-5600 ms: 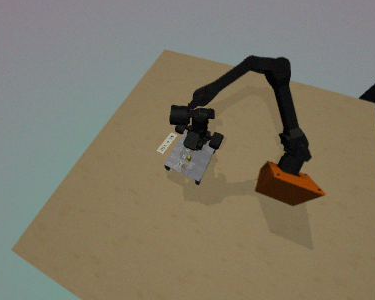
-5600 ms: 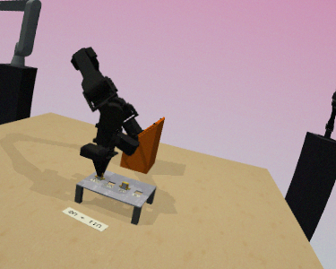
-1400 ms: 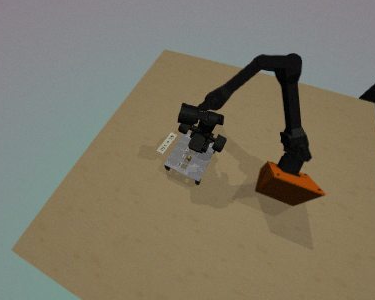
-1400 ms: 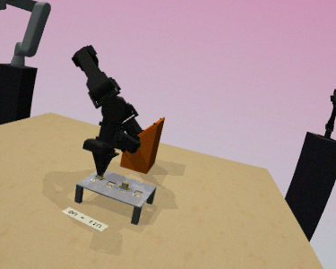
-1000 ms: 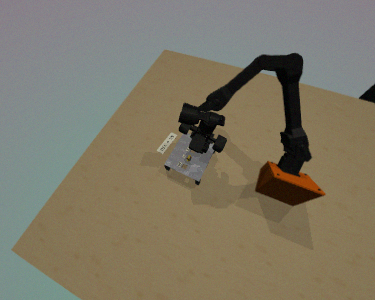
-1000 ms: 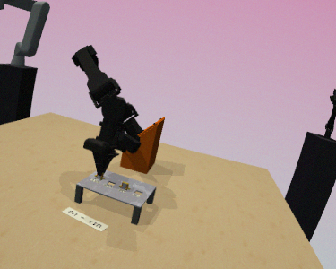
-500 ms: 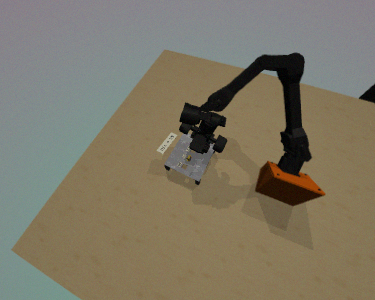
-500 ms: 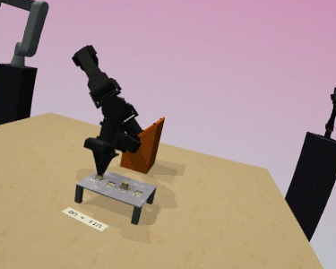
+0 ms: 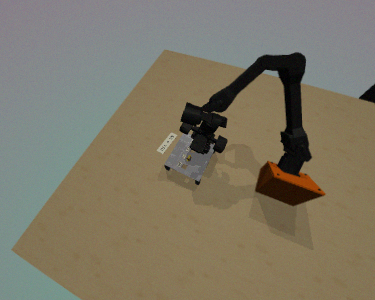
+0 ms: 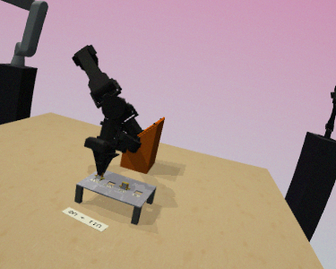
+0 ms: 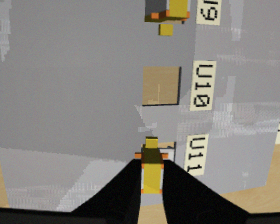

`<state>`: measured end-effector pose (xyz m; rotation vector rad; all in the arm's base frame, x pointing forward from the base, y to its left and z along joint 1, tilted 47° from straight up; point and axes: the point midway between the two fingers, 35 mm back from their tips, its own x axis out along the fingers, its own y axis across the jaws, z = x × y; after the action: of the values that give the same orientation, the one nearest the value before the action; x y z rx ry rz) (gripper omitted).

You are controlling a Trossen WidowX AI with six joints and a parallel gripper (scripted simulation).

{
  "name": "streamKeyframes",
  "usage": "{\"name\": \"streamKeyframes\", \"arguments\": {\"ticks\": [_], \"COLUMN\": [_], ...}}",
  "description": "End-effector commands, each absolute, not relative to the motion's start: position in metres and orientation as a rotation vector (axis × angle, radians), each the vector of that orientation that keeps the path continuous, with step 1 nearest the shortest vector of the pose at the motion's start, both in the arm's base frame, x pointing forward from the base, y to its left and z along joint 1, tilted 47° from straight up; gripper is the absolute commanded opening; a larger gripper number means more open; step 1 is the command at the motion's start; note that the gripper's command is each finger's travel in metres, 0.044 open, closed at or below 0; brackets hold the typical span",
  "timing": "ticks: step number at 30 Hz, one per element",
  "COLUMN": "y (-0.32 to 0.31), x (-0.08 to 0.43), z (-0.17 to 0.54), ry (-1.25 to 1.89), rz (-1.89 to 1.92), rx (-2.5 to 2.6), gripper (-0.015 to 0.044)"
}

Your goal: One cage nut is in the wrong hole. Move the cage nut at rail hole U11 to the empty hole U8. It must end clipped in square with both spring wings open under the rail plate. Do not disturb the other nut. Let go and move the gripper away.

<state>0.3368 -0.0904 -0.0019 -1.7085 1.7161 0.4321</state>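
Nut [image 10: 99, 177] [image 11: 151, 176] in the claw [image 9: 201, 144] [image 10: 100, 174] [image 11: 151, 167] at U11, its move to U8 still to be made.
The claw is closed on the nut, which sits over the U11 hole [image 11: 171, 146] and leaves part of it showing; whether its wings are fully free of the plate [image 9: 203, 163] [image 10: 116, 195] [image 11: 70, 90], I cannot tell. The step in hand looks like drawing it out. Next calls for a straight lift, then a carry high enough to pass the other nut [image 9: 189, 158] [image 10: 124, 186] [image 11: 178, 7] at U9 without a knock, and a square lowering into the U8 hole [image 10: 138, 193]. The arm [image 9: 294, 100] [image 10: 114, 108] reaches out from its orange base [image 9: 287, 184] [image 10: 140, 156], elbow high, claw pointing down.
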Motion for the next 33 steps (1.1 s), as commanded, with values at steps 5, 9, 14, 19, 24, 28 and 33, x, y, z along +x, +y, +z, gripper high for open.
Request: {"name": "streamKeyframes", "arguments": {"ticks": [5,9,14,19,24,28,33], "y": [-0.0906,-0.0906,-0.0906,-0.0905,-0.0904,-0.0904,-0.0903], "x": [0.3356,0.3355,0.3353,0.3351,0.335,0.3348,0.3348], "z": [-0.0008,-0.0008,-0.0008,-0.0008,-0.0008,-0.0008,-0.0008], "ry": [1.704,1.701,1.696,1.688,1.683,1.678,1.673], "rz": [0.425,0.423,0.421,0.417,0.415,0.412,0.41], "rx": [-1.725,-1.728,-1.732,-1.739,-1.742,-1.747,-1.751], "gripper": [0.0028,0.0028,0.0028,0.0028,0.0028,0.0028,0.0028]}}
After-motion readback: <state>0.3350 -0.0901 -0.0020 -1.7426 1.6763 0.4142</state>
